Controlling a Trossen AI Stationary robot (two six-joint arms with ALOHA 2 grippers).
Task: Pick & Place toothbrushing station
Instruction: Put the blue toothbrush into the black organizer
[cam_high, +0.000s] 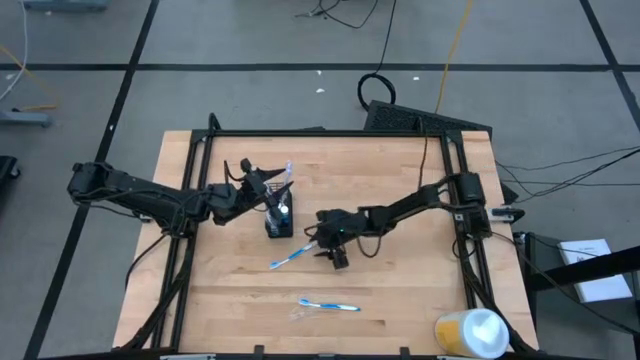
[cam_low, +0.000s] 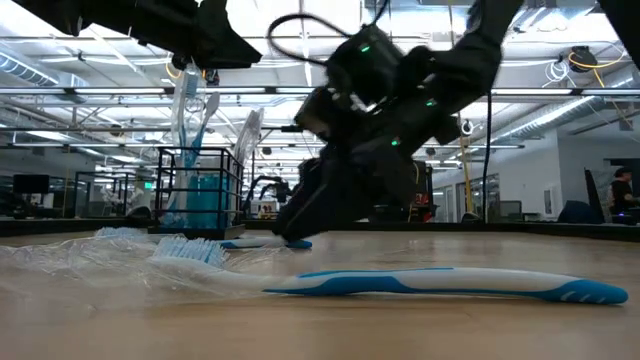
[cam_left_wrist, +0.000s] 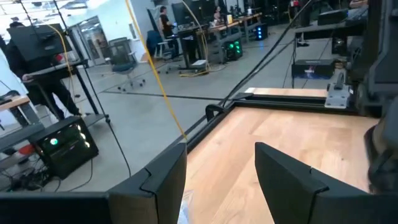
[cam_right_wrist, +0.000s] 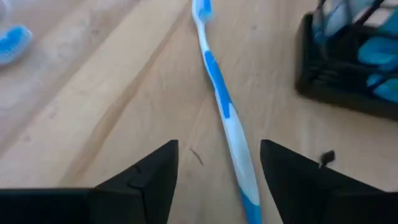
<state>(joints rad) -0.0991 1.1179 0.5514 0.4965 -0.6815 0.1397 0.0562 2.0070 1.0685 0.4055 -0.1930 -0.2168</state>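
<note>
1. The right gripper is hovering low over the table near its middle, fingers spread and holding nothing, with a blue-and-white toothbrush lying flat on the wood and running into the gap between them.
2. In the high view that same toothbrush is lying at a slant just beside the right gripper, bristle end pointing away from the black mesh holder.
3. The holder is standing upright just beyond the brush, already carrying a few brushes (the low view shows them poking up out of the holder).
4. The left gripper is waiting high above the holder, its fingers open and empty, apparently ready to steady it.
5. A second toothbrush is lying well apart, nearer the table's front edge, with clear wrapping beside it; the yellow-and-white container is sitting at the right front corner.
6. My read: we're mid-task, at the pick-up of a loose brush. The next move is calling for the right fingers to centre on the handle, drop, pinch that slim shaft cleanly, then tip it upright for the holder.
</note>
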